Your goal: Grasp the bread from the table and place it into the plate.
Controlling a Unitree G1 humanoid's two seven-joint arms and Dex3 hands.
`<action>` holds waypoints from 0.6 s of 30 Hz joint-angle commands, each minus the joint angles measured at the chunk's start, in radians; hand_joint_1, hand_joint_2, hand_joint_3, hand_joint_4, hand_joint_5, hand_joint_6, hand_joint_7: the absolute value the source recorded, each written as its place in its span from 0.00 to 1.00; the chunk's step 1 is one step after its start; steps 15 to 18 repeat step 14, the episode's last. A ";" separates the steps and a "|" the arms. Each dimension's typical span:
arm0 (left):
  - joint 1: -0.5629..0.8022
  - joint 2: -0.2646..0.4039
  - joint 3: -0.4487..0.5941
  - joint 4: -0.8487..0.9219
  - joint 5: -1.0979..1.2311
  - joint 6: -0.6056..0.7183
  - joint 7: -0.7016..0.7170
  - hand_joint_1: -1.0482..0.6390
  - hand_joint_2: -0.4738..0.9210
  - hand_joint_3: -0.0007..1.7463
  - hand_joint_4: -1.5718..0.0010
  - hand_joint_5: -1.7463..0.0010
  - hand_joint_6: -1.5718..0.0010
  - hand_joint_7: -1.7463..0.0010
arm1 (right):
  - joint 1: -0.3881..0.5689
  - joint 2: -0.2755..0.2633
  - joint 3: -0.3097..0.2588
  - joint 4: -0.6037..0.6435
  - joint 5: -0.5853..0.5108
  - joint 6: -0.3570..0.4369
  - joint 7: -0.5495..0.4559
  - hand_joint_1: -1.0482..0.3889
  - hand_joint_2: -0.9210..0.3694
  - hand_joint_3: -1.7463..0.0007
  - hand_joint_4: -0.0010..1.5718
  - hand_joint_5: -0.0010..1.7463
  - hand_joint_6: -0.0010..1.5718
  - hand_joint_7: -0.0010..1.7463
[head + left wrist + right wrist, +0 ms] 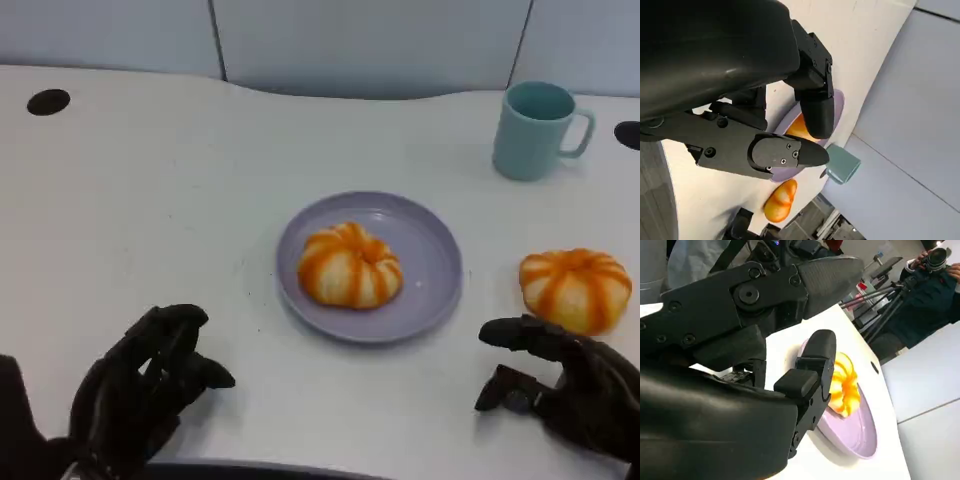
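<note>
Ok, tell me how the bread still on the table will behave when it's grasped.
The bread on the table looks puffy and ridged, so it probably squashes under a tight grip. It likely weighs little for its size. Its rounded dome may rock or roll if nudged sideways by the right robot hand, which holds nothing.

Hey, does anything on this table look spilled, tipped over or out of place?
Nothing spilled or tipped. One bread sits in the plate; a second bread lies on the table beside it, and the mug stands upright.
</note>
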 commanded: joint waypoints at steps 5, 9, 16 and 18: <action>-0.007 0.009 0.007 0.009 0.003 -0.018 -0.010 0.40 1.00 0.13 0.67 0.00 0.71 0.23 | 0.006 -0.020 -0.006 0.016 -0.008 -0.003 -0.011 0.44 0.00 0.93 0.33 0.76 0.41 0.42; -0.007 0.009 0.007 0.010 0.003 -0.018 -0.010 0.40 1.00 0.13 0.67 0.00 0.71 0.23 | 0.006 -0.020 -0.006 0.017 -0.007 -0.004 -0.011 0.44 0.00 0.93 0.33 0.76 0.41 0.42; -0.007 0.009 0.007 0.010 0.003 -0.018 -0.010 0.40 1.00 0.13 0.67 0.00 0.71 0.23 | 0.006 -0.020 -0.006 0.017 -0.007 -0.004 -0.011 0.44 0.00 0.93 0.33 0.76 0.41 0.42; -0.007 0.009 0.007 0.010 0.003 -0.018 -0.010 0.40 1.00 0.13 0.67 0.00 0.71 0.23 | 0.006 -0.020 -0.006 0.017 -0.007 -0.004 -0.011 0.44 0.00 0.93 0.33 0.76 0.41 0.42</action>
